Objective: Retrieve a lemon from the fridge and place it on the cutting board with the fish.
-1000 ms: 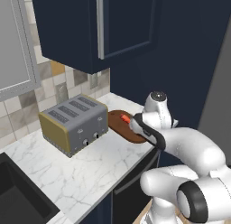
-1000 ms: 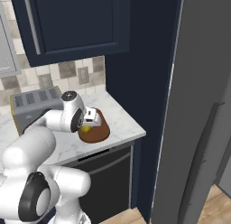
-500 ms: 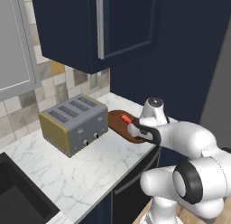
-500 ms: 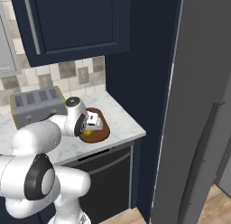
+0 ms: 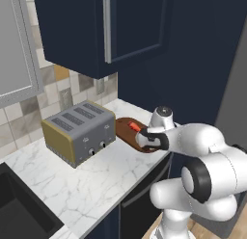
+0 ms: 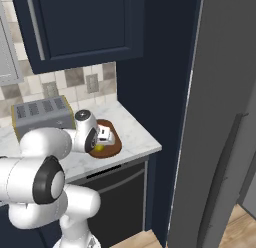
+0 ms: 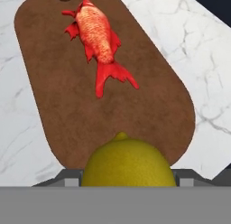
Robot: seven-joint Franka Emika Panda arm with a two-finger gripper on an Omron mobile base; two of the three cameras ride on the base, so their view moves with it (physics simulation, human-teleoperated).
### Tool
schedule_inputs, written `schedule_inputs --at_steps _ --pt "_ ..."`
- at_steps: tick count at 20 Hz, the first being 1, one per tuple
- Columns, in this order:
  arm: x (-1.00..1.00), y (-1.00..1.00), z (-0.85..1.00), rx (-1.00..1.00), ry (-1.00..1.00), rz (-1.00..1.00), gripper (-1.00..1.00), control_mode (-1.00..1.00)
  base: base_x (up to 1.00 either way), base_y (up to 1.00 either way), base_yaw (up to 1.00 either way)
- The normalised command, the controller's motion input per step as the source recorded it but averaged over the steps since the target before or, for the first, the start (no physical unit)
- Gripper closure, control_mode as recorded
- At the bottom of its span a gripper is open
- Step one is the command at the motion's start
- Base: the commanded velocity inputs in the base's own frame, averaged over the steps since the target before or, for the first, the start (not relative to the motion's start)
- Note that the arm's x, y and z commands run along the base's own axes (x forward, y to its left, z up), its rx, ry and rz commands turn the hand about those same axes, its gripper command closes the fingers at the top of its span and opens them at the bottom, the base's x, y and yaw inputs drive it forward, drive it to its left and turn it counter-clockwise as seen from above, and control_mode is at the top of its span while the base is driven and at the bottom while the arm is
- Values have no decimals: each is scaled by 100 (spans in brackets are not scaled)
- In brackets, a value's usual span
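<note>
Nearest the camera on the wrist, the lemon [image 7: 128, 162] sits clamped between the two fingers of the hand [image 6: 102, 140], its pointed tip facing outward over the near end of the cutting board [image 7: 58, 105]. The hand is closed on the fruit and hangs low over the board. Beyond the lemon, along the same line, the board runs lengthwise away from the hand. The fish [image 7: 97, 40] lies at the far end, head away, tail fanned toward the lemon, with bare wood between the two. The release point therefore appears to lie directly below the hand, well short of the fish. Farther off, the toaster [image 5: 79, 132] stands beside the board on the marble counter [image 5: 72, 190]. The grey fridge [image 6: 220, 117] rises at the counter's end.
</note>
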Motion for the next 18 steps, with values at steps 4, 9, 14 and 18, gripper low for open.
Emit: schedule_inputs --at_steps 4,9,14,18 --pt "7 0 -1 0 0 0 100 -100 0 0 0" --pt "7 0 -3 0 0 0 100 -100 0 0 0" --pt "15 0 -10 0 0 0 100 -100 0 0 0" --pt "17 0 -6 0 0 0 100 -100 0 0 0"
